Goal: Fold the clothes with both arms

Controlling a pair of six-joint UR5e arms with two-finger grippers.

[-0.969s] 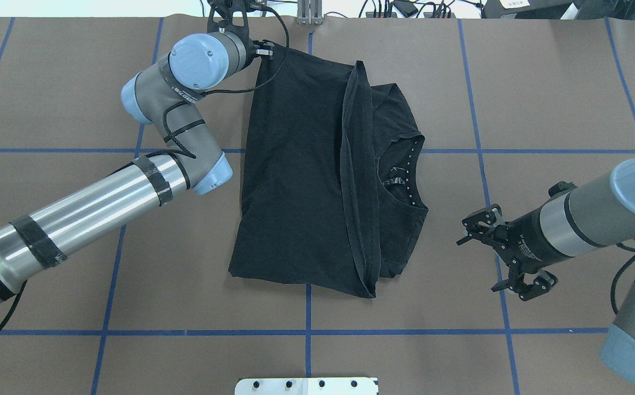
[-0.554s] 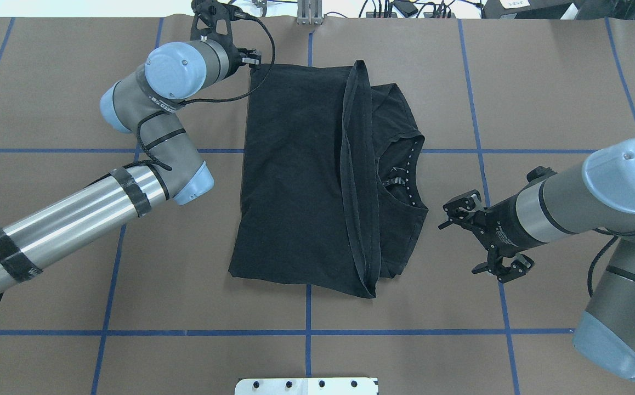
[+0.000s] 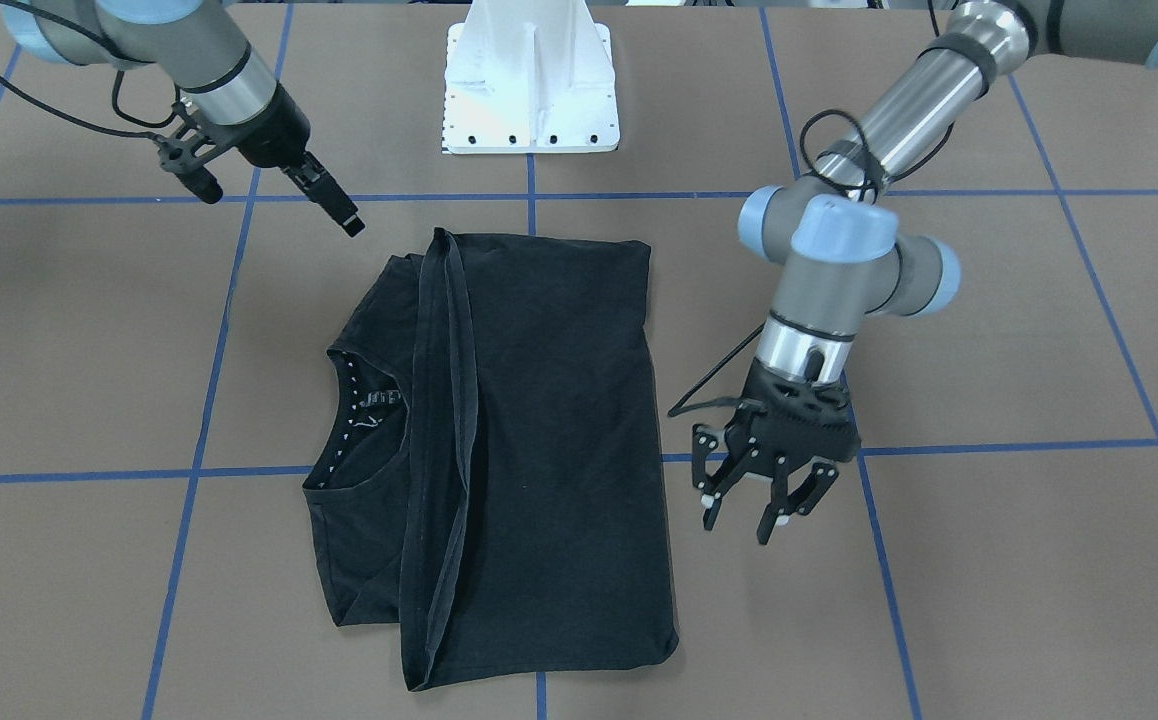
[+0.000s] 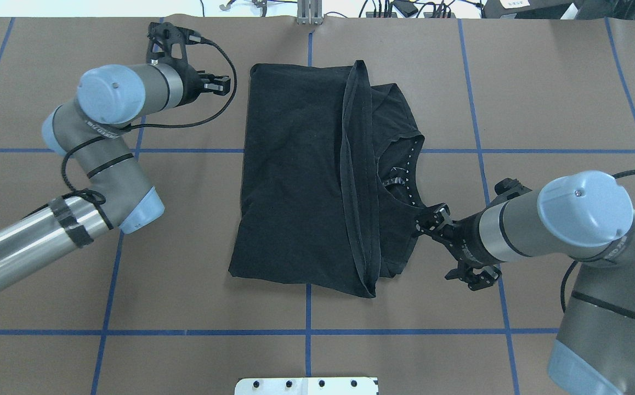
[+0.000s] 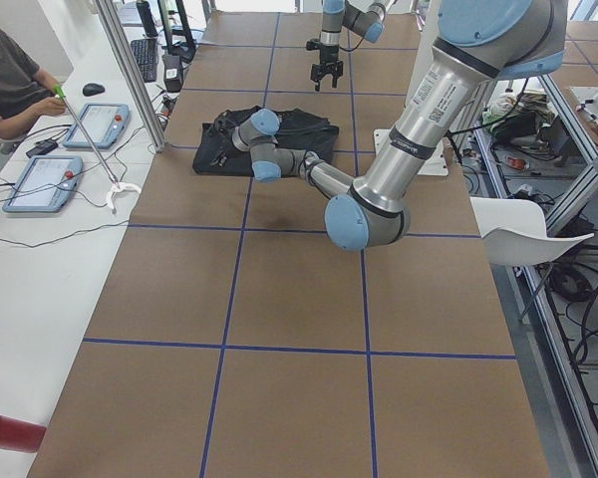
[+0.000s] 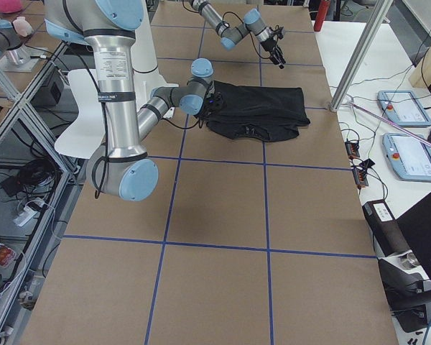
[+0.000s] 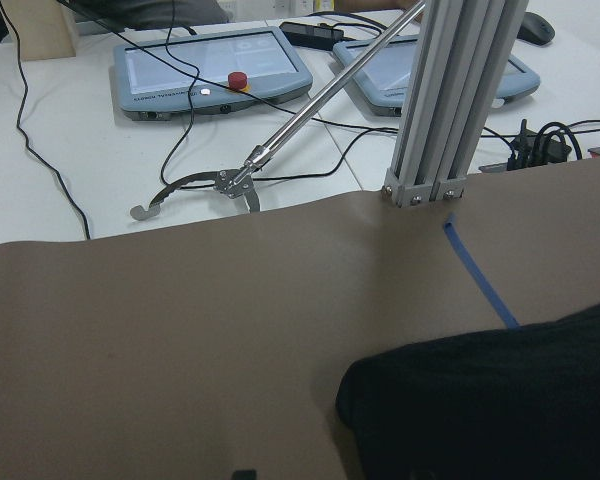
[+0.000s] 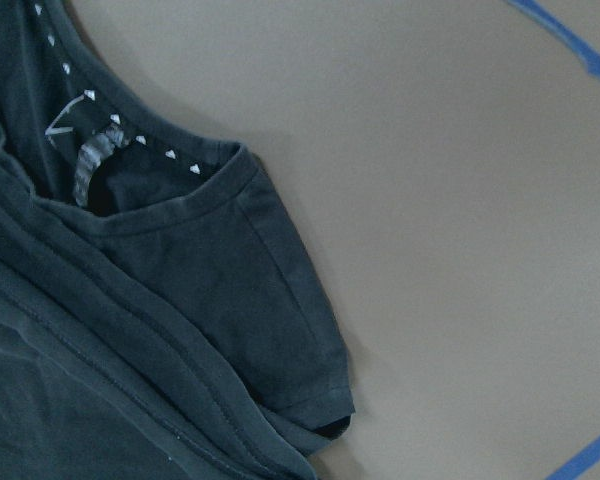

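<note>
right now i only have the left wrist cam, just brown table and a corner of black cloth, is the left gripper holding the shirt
observer: No. The left gripper is open and sits beside the T-shirt, clear of it.
operator: wheres the other arm
observer: The right gripper is open, hovering at the shirt's opposite edge, near the collar.
operator: hows the shirt lying
observer: Flat on the table, one layer folded over and stopping short of the collar, which is uncovered.
</note>
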